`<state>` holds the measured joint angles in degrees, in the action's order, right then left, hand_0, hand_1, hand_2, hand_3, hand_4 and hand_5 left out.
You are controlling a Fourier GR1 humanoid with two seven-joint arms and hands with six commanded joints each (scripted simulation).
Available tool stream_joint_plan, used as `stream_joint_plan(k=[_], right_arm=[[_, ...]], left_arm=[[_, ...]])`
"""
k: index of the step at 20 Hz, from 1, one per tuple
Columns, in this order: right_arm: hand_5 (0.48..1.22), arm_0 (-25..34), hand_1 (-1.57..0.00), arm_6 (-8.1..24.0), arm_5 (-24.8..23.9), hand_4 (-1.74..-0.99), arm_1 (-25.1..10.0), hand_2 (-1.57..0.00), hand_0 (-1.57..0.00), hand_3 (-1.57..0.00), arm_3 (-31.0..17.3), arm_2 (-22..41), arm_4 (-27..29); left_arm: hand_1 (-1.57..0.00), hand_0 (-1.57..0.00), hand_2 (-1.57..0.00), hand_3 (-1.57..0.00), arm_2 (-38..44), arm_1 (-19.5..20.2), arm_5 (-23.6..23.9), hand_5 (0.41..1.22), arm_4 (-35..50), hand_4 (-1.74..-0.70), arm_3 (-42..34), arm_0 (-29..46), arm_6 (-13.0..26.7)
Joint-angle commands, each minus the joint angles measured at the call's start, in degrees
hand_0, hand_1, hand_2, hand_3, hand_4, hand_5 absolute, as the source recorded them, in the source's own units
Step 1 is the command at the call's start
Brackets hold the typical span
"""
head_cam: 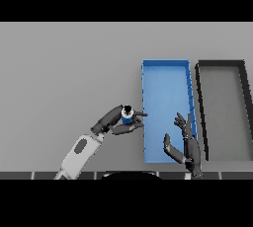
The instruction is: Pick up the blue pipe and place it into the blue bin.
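Left robot hand grips the blue pipe just beside the blue bin, right robot hand open and idle over it; transport step, next: carry over rim, release.

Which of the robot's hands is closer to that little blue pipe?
The left. The left hand has its fingers curled round the blue pipe, just outside the blue bin. The right hand is open over the bin's near right corner, apart from the pipe.
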<state>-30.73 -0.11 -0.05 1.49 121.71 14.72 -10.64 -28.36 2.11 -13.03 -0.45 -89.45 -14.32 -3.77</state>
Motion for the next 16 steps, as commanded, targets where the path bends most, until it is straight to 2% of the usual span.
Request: stream_joint_plan(k=[1,3,5,7,9,13,16], right_arm=[[0.588,2.1,-0.02,2.5,2.2,-1.228,-1.2,-0.12,0.0,0.0,2.0,0.5,0.9],[0.568,8.1,-0.01,8.3,5.7,-1.247,-3.3,-0.11,0.0,0.0,3.7,0.5,3.0],[0.56,13.0,-0.01,12.5,7.5,-1.261,-5.0,-0.1,0.0,0.0,4.9,0.6,3.4],[0.558,18.9,0.0,18.1,9.1,-1.281,-6.5,-0.08,0.0,0.0,5.5,1.7,2.7],[0.556,24.8,0.0,22.3,10.3,-1.296,-6.2,-0.05,0.0,0.0,4.7,3.3,2.8],[0.56,32.7,0.0,26.8,12.7,-1.294,-5.2,-0.04,0.0,0.0,1.5,5.6,4.0],[0.554,37.7,0.0,28.6,14.1,-1.253,-4.1,-0.05,0.0,0.0,-0.8,7.0,4.6]], left_arm=[[-1.57,-1.57,-1.57,-1.57,-0.2,-0.2,-0.1,1.221,-0.3,-1.47,-0.1,0.2,0.6],[-1.57,-1.57,-1.57,-1.57,0.1,-0.5,-0.5,1.221,-0.5,-1.47,-0.6,0.3,0.8],[-1.57,-1.57,-1.57,-1.57,0.5,-0.5,-0.8,1.221,-0.8,-1.47,-1.2,0.4,1.2],[-1.57,-1.57,-1.57,-1.57,0.9,-0.8,-1.1,1.221,-1.4,-1.47,-0.7,-0.2,2.0],[-1.57,-1.57,-1.57,-1.57,1.0,-1.3,-1.0,1.221,-2.6,-1.47,0.0,-0.1,1.8],[-1.57,-1.57,-1.57,-1.57,1.9,-1.9,-2.4,1.221,-2.3,-1.47,0.0,-0.4,0.7],[-1.57,-1.57,-1.57,-1.57,2.8,-2.2,-3.4,1.221,-2.6,-1.46,1.3,-0.5,0.5]])
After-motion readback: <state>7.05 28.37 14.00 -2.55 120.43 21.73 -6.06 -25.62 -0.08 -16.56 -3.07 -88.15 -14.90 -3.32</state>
